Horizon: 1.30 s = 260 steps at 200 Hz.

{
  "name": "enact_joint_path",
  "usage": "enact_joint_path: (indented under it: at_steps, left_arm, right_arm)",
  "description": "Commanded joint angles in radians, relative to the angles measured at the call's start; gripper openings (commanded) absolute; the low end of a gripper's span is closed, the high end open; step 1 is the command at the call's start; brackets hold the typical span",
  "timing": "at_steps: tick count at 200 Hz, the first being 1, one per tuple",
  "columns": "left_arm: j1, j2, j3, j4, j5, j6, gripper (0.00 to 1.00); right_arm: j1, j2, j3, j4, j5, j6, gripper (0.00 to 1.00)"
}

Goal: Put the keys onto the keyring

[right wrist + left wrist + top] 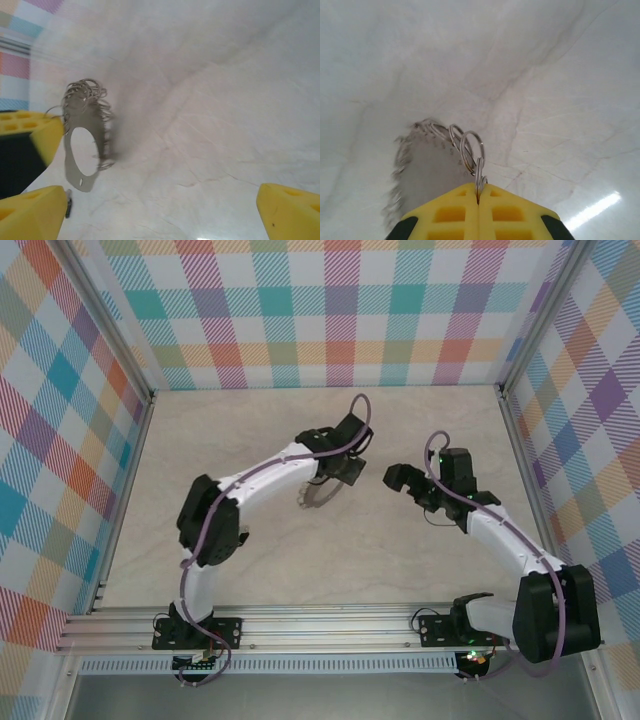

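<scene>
We look down on the keyring (318, 494) from high above, while both wrist cameras sit close beside it, sharing it from opposite sides.

Keyring (80, 184) silver-grey; finger pads (450, 215) yellow w/ black. Walls (340, 310) pastel plaid, table (250, 430) pale beige, marbled. Arms (265, 472) white, black joints.

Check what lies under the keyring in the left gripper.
Bare table with the keyring's shadow. A small dark thing, perhaps a key, lies near its lower end. The left gripper, shut on one loop, covers the table beneath itself.
</scene>
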<state>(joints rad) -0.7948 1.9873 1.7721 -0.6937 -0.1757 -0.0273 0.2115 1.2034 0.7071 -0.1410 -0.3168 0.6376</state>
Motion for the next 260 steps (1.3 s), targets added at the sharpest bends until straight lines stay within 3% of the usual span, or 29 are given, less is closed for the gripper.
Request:
enact_joint_path:
  at_steps: [1, 58, 81, 110, 131, 174, 260]
  left_arm:
    - [0.041, -0.136, -0.050, 0.071, 0.120, 0.090, 0.00]
    - [0.187, -0.284, -0.145, 0.269, 0.590, 0.092, 0.00]
    - [0.223, -0.311, -0.165, 0.336, 0.755, 0.085, 0.00]
    - [0.263, -0.335, -0.192, 0.465, 0.900, 0.021, 0.00]
    - [0.276, -0.333, -0.186, 0.493, 0.954, -0.002, 0.00]
    - [0.285, -0.323, -0.177, 0.548, 1.047, -0.049, 0.00]
    - [0.287, -0.306, -0.166, 0.599, 1.116, -0.108, 0.00]
  right_arm:
    - [0.001, 0.002, 0.045, 0.080, -0.060, 0.015, 0.97]
    - [-0.004, -0.009, 0.102, 0.357, -0.244, 0.088, 0.96]
    - [-0.004, -0.013, 0.150, 0.375, -0.294, 0.129, 0.89]
    - [-0.003, -0.010, 0.176, 0.427, -0.353, 0.195, 0.70]
    - [0.000, -0.001, 0.180, 0.472, -0.384, 0.235, 0.56]
    - [0.039, 0.013, 0.203, 0.506, -0.403, 0.256, 0.42]
    - [0.098, 0.034, 0.211, 0.522, -0.381, 0.256, 0.30]
